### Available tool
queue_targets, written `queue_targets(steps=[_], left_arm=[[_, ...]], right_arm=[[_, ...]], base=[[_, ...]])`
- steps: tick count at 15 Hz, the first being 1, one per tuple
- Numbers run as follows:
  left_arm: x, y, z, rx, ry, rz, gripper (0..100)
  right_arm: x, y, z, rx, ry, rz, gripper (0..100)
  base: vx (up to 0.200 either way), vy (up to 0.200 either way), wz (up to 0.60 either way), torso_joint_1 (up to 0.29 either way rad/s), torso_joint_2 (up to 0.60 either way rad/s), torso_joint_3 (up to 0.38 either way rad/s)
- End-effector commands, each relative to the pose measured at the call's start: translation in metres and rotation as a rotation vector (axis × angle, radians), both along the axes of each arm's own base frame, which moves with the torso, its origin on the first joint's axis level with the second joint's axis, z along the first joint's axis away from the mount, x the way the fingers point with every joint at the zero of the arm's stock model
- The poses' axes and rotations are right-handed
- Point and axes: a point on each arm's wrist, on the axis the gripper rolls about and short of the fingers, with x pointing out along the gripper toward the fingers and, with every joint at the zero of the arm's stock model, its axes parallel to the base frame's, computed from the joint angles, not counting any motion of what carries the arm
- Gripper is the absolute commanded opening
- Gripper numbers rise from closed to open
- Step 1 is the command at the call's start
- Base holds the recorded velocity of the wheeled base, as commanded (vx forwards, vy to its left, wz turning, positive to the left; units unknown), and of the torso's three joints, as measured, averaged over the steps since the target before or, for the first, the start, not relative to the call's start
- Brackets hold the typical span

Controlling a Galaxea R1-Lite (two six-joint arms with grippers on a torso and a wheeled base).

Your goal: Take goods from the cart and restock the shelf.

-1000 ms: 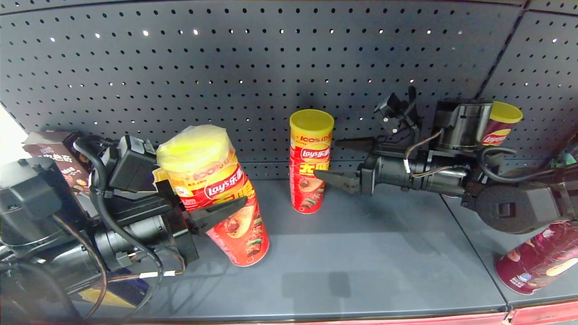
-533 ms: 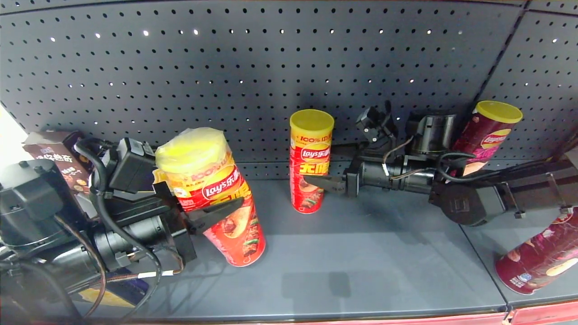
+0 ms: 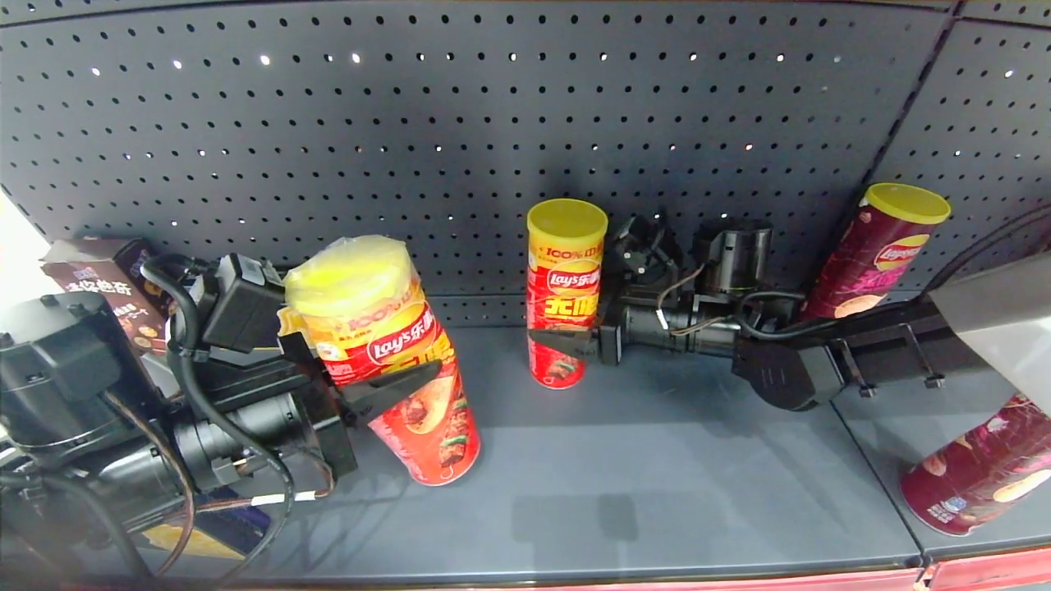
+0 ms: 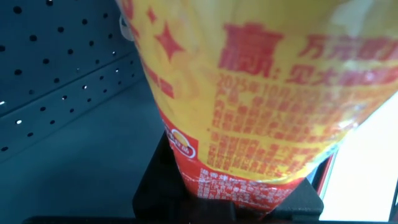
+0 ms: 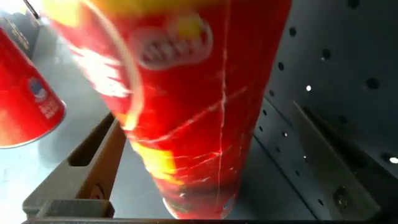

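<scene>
Left gripper (image 3: 394, 369) clamps wrapped chip can (image 3: 431, 431), frame left; right gripper (image 3: 566, 327) spread astride centre chip can (image 3: 566, 246). We reckon light, crushable; grip mid-body.

two arms out, one holding, one straddling

the left arm (image 3: 205, 427) comes in from the lower left, wrist aimed rightward. the left gripper (image 3: 374, 361) is clamped on a tilted can (image 3: 386, 353), with one finger (image 3: 394, 387) across the can's front. the right arm (image 3: 821, 361) stretches in low and nearly level from the right. the right gripper (image 3: 566, 328) has its jaws parted around an upright can (image 3: 565, 287), with the near finger (image 3: 558, 341) in front of it.
</scene>
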Motion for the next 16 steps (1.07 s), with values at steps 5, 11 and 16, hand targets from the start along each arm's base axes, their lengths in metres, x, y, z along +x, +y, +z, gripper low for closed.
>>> queue_targets(steps=[5,11,16], left_arm=[[0.000,0.001,-0.001,0.001,0.004,0.004,0],[-0.001,0.002,-0.002,0.003,0.008,0.007,0],[-0.004,0.003,-0.007,0.009,0.026,0.006,0]], right_arm=[[-0.002,0.006,-0.004,-0.008,0.011,0.006,0],[-0.023,-0.001,0.018,0.009,-0.020,0.019,0],[-0.092,-0.006,0.036,-0.013,-0.078,0.060,0]], base=[[0.000,0.000,0.00,0.000,0.00,0.000],[0.000,0.000,0.00,0.000,0.00,0.000],[0.000,0.000,0.00,0.000,0.00,0.000]])
